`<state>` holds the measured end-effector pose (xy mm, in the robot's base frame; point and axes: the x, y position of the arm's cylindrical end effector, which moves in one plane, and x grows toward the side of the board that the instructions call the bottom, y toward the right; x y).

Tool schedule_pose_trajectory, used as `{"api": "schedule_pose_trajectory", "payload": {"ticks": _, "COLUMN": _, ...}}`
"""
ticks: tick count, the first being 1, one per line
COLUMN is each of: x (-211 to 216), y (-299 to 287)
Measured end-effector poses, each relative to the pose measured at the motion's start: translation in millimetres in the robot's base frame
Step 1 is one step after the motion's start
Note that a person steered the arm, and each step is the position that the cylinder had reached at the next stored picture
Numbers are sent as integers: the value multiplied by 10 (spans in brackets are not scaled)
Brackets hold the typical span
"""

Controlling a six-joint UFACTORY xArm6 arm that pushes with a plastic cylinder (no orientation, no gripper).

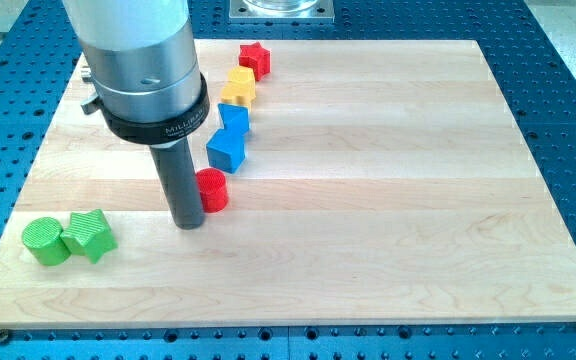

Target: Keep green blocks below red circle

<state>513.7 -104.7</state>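
Observation:
A red circle block (212, 189) stands on the wooden board (388, 200) left of the middle. My tip (188, 224) rests on the board right beside it, on its lower left, touching or nearly touching it. A green circle block (44, 241) and a green star block (90, 235) sit side by side, touching, near the view's bottom left corner, lower in the view than the red circle.
A line of blocks runs from the red circle toward the view's top: a blue block (226, 149), a second blue block (234, 119), two yellow blocks (239, 87) close together, and a red star (255, 58). The board's left edge is near the green blocks.

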Motion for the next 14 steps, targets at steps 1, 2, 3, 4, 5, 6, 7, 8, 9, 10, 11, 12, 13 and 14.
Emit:
{"api": "schedule_pose_trajectory", "payload": {"ticks": 1, "x": -136, "y": 184}}
{"api": "schedule_pose_trajectory", "payload": {"ticks": 2, "x": 311, "y": 176}}
{"api": "schedule_pose_trajectory", "payload": {"ticks": 3, "x": 1013, "y": -73}}
{"api": "schedule_pose_trajectory", "payload": {"ticks": 4, "x": 1017, "y": -811}}
{"api": "schedule_pose_trajectory", "payload": {"ticks": 5, "x": 944, "y": -1809}}
{"api": "schedule_pose_trajectory", "payload": {"ticks": 6, "x": 710, "y": -1965}}
{"api": "schedule_pose_trajectory", "payload": {"ticks": 7, "x": 512, "y": -1496}}
{"api": "schedule_pose_trajectory", "payload": {"ticks": 8, "x": 456, "y": -1564}}
{"api": "schedule_pose_trajectory", "payload": {"ticks": 9, "x": 363, "y": -1587}}
{"api": "schedule_pose_trajectory", "payload": {"ticks": 10, "x": 332, "y": -878}}
{"api": "schedule_pose_trajectory", "payload": {"ticks": 11, "x": 332, "y": -215}}
{"api": "schedule_pose_trajectory", "payload": {"ticks": 12, "x": 359, "y": 41}}
{"api": "schedule_pose_trajectory", "payload": {"ticks": 13, "x": 617, "y": 104}}
{"api": "schedule_pose_trajectory", "payload": {"ticks": 14, "x": 599, "y": 314}}
